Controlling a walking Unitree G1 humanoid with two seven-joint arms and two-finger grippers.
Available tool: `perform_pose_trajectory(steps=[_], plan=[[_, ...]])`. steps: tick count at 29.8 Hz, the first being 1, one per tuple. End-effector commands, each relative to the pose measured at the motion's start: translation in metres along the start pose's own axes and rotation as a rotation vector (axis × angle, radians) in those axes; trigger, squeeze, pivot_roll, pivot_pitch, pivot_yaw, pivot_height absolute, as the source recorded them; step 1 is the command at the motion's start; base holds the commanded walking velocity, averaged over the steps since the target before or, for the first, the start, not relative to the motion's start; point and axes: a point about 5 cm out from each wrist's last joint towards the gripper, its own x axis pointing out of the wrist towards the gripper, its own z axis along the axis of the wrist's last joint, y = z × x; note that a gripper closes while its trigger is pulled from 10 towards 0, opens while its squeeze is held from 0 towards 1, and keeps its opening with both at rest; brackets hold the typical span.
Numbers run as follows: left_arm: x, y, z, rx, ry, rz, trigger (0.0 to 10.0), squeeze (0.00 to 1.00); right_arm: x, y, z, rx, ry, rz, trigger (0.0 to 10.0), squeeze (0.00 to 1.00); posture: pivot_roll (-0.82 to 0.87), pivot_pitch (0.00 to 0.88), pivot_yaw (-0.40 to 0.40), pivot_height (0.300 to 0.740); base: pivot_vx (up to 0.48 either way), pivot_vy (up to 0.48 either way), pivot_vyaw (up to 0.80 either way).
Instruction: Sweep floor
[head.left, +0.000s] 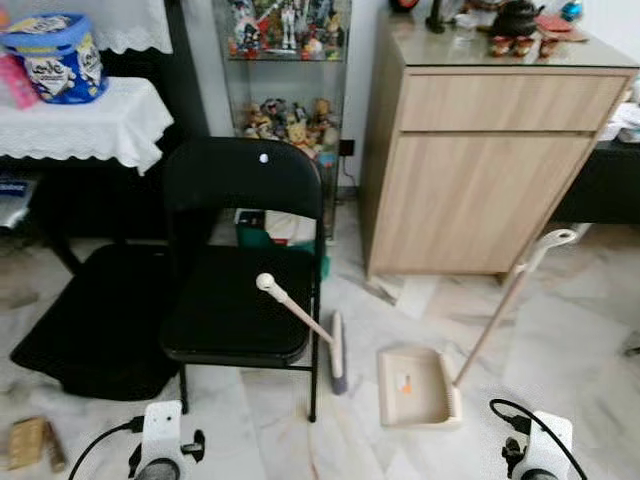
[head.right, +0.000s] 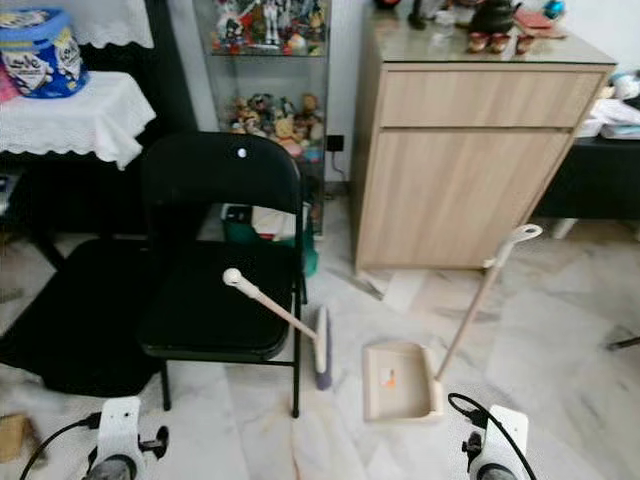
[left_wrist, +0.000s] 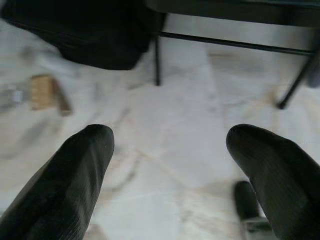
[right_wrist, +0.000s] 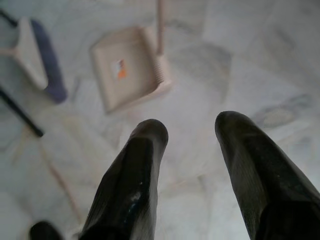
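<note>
Sweeping not begun. Broom leaning against chair, dustpan beside it. Left gripper and right gripper both spread, empty. Next: reach for broom handle.

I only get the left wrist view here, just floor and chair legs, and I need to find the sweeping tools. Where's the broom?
Observer: The broom leans against the black folding chair, its head on the floor at the chair's right front leg.
Operator: And the dustpan?
Observer: The dustpan sits on the floor just right of the broom head, its long handle slanting up toward the wooden cabinet.
Operator: Is the other hand holding anything?
Observer: No. The right gripper is open above bare floor, with the dustpan ahead of it.
</note>
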Motion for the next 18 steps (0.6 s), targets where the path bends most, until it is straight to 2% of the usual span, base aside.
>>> perform_pose_trajectory(steps=[1, 3, 7, 18], plan=[[-0.001, 0.003, -0.006, 0.020, 0.034, -0.011, 10.0, 0.00, -0.002, 0.001, -0.007, 0.020, 0.013, -0.011, 10.0, 0.00, -0.22, 0.000, 0.128, 0.740, 0.000, 0.000, 0.80], [0.000, 0.004, -0.004, 0.020, 0.030, -0.014, 10.0, 0.00, -0.003, 0.000, -0.011, 0.041, 0.021, -0.021, 10.0, 0.00, -0.22, 0.000, 0.132, 0.740, 0.000, 0.000, 0.46], [0.003, 0.002, 0.005, 0.043, 0.013, -0.029, 10.0, 0.00, -0.005, 0.000, -0.019, 0.051, 0.040, -0.028, 10.0, 0.00, -0.22, 0.000, 0.137, 0.740, 0.000, 0.000, 0.00], [0.001, -0.001, 0.001, 0.053, 0.016, -0.042, 10.0, 0.00, -0.004, 0.000, -0.013, 0.026, 0.030, -0.025, 10.0, 0.00, -0.23, 0.000, 0.128, 0.740, 0.000, 0.000, 0.00]])
